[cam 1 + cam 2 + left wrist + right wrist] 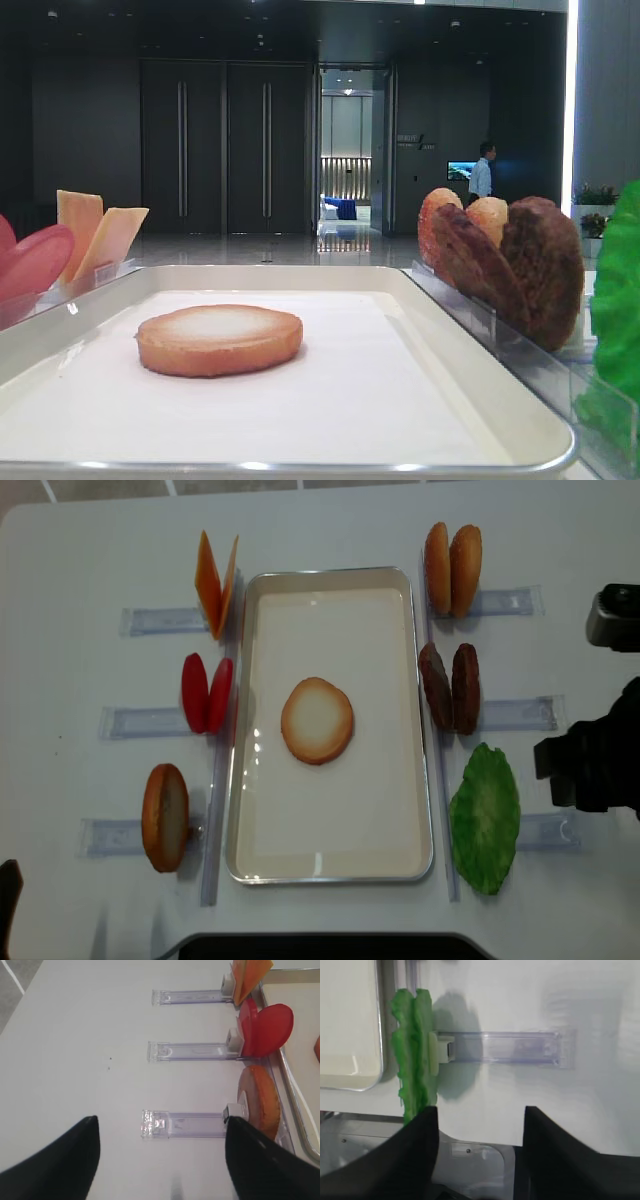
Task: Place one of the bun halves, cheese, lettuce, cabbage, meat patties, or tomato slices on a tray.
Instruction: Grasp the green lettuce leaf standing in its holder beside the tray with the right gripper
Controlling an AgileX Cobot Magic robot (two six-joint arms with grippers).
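A bun half (317,720) lies flat, pale face up, in the middle of the cream tray (330,572). Left of the tray stand cheese (215,570), tomato slices (207,693) and another bun half (165,817). To its right stand two bun halves (452,568), meat patties (450,687) and the lettuce (485,818). Cabbage is out of view. My left gripper (161,1120) hangs open and empty over the bare table, left of the standing bun (260,1100). My right gripper (480,1108) is open and empty, its left finger just beside the lettuce (412,1070).
Clear plastic holders (185,1124) lie on the white table and prop the food upright on both sides of the tray. My right arm (595,760) shows dark at the table's right edge. The near table edge lies just behind my right fingers.
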